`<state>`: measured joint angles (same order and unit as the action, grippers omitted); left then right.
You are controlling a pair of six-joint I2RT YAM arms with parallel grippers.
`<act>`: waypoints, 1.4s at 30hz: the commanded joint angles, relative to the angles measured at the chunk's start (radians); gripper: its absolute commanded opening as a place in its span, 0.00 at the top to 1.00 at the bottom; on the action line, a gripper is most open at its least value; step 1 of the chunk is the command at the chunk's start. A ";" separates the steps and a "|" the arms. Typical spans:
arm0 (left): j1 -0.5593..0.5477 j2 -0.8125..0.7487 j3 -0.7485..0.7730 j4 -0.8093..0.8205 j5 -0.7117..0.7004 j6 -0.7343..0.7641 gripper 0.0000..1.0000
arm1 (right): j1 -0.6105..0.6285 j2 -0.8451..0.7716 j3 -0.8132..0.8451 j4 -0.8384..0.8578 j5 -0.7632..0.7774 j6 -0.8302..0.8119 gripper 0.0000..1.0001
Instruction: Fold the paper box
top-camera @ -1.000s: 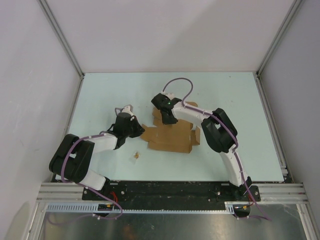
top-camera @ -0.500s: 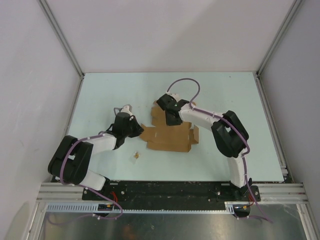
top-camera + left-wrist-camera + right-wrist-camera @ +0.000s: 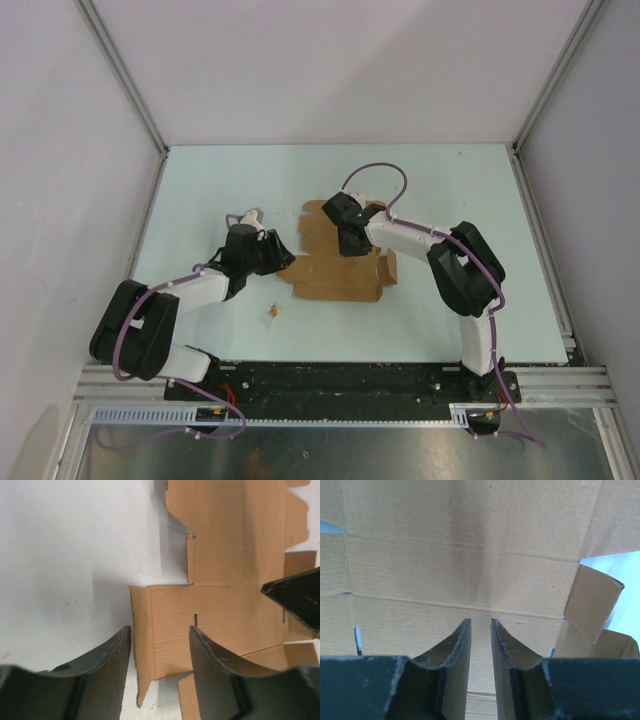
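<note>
The paper box (image 3: 335,278) is a brown die-cut cardboard sheet lying mostly flat mid-table. My left gripper (image 3: 279,254) is at its left edge. In the left wrist view this gripper (image 3: 160,630) is open, and its fingers straddle the narrow left flap of the paper box (image 3: 225,600) without pinching it. My right gripper (image 3: 350,243) points down over the back part of the sheet. In the right wrist view its jaws (image 3: 480,621) stand a narrow gap apart with nothing between them, tips at the cardboard (image 3: 470,555). The right gripper's tip (image 3: 295,597) shows in the left wrist view.
A tiny brown scrap (image 3: 271,312) lies on the table (image 3: 200,190) near the left arm. One side flap (image 3: 592,607) at the sheet's right end stands tilted up. White walls enclose the table on three sides.
My left gripper has gone from shut to open at the sheet's left flap. The right gripper has slid to the right over the back of the sheet.
</note>
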<state>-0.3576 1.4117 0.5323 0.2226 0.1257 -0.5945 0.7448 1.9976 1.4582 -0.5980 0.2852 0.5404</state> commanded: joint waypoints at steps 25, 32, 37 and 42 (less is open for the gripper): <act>0.005 -0.083 0.031 -0.028 0.035 0.035 0.92 | -0.018 -0.048 -0.039 0.073 -0.032 -0.007 0.75; -0.004 -0.129 0.066 -0.060 0.038 0.036 1.00 | -0.019 -0.051 -0.047 0.092 -0.044 -0.003 0.75; -0.018 -0.160 0.097 -0.094 0.043 0.038 1.00 | -0.022 -0.048 -0.053 0.101 -0.064 -0.003 0.75; -0.066 -0.140 0.144 -0.103 0.075 0.024 0.99 | -0.033 -0.043 -0.061 0.122 -0.090 -0.002 0.75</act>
<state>-0.3866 1.2846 0.6086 0.1127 0.1654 -0.5720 0.7254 1.9968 1.4082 -0.5125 0.2169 0.5407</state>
